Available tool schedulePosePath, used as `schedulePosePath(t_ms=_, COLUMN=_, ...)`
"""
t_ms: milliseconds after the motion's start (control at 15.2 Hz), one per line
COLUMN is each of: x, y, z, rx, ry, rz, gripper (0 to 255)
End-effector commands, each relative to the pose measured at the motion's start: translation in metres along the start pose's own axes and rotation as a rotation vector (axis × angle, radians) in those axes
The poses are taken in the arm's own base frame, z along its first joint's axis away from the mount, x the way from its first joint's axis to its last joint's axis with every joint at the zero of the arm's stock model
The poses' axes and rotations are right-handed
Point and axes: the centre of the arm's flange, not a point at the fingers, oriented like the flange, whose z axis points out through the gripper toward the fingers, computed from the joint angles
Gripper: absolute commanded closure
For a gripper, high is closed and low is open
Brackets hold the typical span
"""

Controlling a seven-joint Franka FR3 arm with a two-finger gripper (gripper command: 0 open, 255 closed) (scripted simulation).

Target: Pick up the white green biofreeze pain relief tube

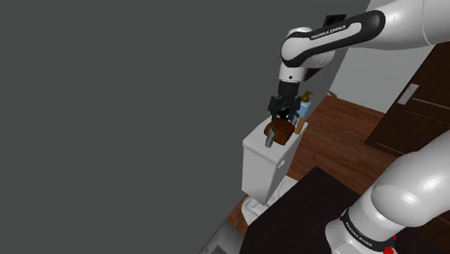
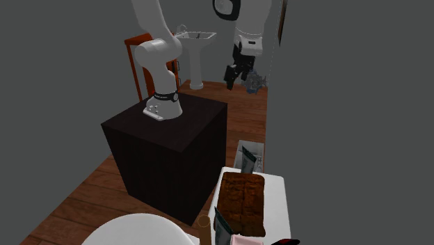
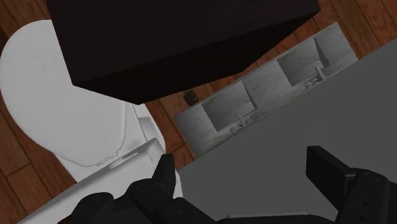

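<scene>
Gripper (image 3: 240, 162) spread wide, empty, high up past sink-side end of toilet tank (image 1: 261, 167). White-green tube (image 2: 248, 160) sits at 12 o'clock of brown block (image 2: 240, 202), second exterior view. Likely light, squashy, slick; pinch across flat body, mid-length.

The gripper (image 1: 283, 115) hung high beyond the sink-side end of the crowded toilet tank (image 1: 263, 166). A grey wall (image 1: 144, 108) closed one flank and the black stand (image 1: 310, 209) the other; overhead lay open.

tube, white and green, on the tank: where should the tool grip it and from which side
Likely from above: the tube seems to stand on end at the edge of the tank, beside the brown block. Pinch its upper body across the flat faces.
</scene>
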Motion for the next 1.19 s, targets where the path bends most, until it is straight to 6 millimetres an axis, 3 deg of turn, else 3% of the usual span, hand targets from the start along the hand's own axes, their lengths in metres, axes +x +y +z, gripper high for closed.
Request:
schedulePosePath(t_ms=0, x=0.023, y=0.013, z=0.011, rx=0.004, ry=-0.004, rz=0.045, gripper=0)
schedulePosePath(t_ms=660, x=0.123, y=0.086, z=0.067, rx=0.024, ry=-0.028, rz=0.266, gripper=0)
schedulePosePath(t_ms=1122, x=0.179, y=0.145, z=0.106, rx=0.037, ry=-0.043, rz=0.412, gripper=0)
